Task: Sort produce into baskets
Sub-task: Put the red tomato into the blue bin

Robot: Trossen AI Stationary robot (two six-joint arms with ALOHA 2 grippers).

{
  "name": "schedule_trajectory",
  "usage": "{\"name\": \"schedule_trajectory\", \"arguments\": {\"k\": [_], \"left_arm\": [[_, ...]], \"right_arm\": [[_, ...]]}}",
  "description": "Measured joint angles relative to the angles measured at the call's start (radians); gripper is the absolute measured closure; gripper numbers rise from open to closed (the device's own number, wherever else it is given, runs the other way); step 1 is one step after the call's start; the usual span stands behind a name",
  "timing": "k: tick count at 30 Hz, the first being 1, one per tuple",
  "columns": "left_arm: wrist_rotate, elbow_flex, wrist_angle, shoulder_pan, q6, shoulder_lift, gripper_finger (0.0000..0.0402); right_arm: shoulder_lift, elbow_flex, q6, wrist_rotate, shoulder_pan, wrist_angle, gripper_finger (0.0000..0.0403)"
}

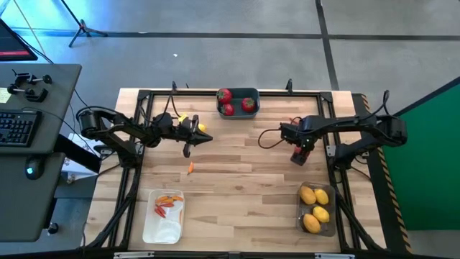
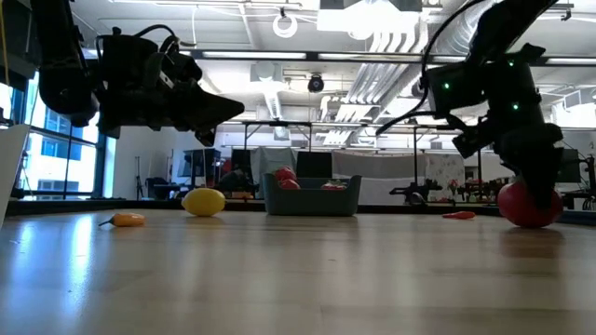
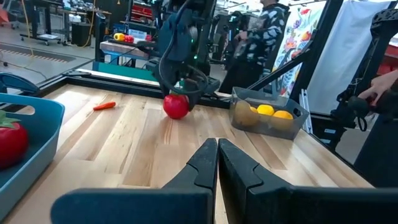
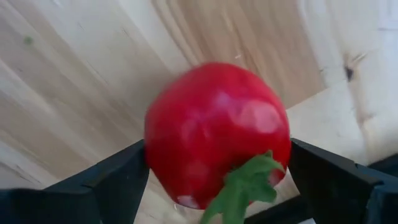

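One red toy tomato point(image 4: 217, 134) sits pinched between the right gripper point(image 1: 299, 155) fingers, probably bound for the blue basket point(image 1: 238, 93). Left gripper point(image 3: 216, 163) waits, closed and empty.

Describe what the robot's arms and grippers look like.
Two dark, nearly black jointed arms with black cables looping along them. The left gripper has two matte black, angular fingers tapering to tips. The right gripper looks equally dark; a small green light glows on its arm.
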Motion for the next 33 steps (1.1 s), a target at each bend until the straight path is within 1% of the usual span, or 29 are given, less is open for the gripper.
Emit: {"name": "schedule_trajectory", "arguments": {"k": [2, 4, 5, 8, 10, 11, 13, 15, 19, 22, 26, 29, 33], "left_arm": [[-0.001, 0.000, -0.001, 0.001, 0.009, 0.000, 0.0401], [-0.031, 0.000, -0.002, 0.006, 0.015, 0.000, 0.0401], [-0.049, -0.003, -0.001, 0.012, 0.017, 0.000, 0.0401], [-0.062, -0.023, 0.024, 0.038, 0.023, 0.000, 0.0401], [-0.061, -0.052, 0.084, 0.057, 0.003, 0.000, 0.0401], [-0.061, -0.069, 0.117, 0.067, -0.005, 0.000, 0.0401], [-0.060, -0.103, 0.182, 0.086, -0.024, 0.000, 0.0401], [-0.060, -0.131, 0.241, 0.104, -0.035, 0.000, 0.0401], [-0.059, -0.153, 0.282, 0.128, -0.054, 0.000, 0.0401], [-0.060, -0.153, 0.281, 0.132, -0.054, 0.000, 0.0401], [-0.063, -0.153, 0.281, 0.132, -0.054, 0.000, 0.0401], [-0.073, -0.153, 0.281, 0.132, -0.054, 0.000, 0.0401], [-0.080, -0.153, 0.281, 0.132, -0.053, 0.000, 0.0401]], "right_arm": [[0.000, -0.015, -0.004, -0.002, 0.000, 0.013, 0.0051], [0.000, -0.015, -0.004, -0.002, 0.000, 0.018, 0.0067], [0.000, -0.009, -0.003, -0.002, 0.000, 0.016, 0.0079], [0.000, 0.019, 0.021, -0.005, 0.000, 0.016, 0.0126], [0.000, 0.047, 0.036, -0.005, 0.000, 0.019, 0.0158], [0.000, 0.065, 0.040, -0.005, 0.000, 0.026, 0.0165], [0.000, 0.105, 0.039, 0.011, 0.000, 0.061, 0.0165], [0.000, 0.145, 0.028, 0.032, 0.000, 0.136, 0.0165], [0.025, 0.235, -0.024, 0.093, -0.025, 0.318, 0.0165], [0.118, 0.338, -0.082, 0.152, -0.058, 0.376, 0.0165], [0.299, 0.526, -0.196, 0.216, -0.107, 0.402, 0.0165], [0.426, 0.668, -0.274, 0.238, -0.150, 0.392, 0.0165], [0.546, 0.824, -0.350, 0.240, -0.204, 0.379, 0.0165]]}}
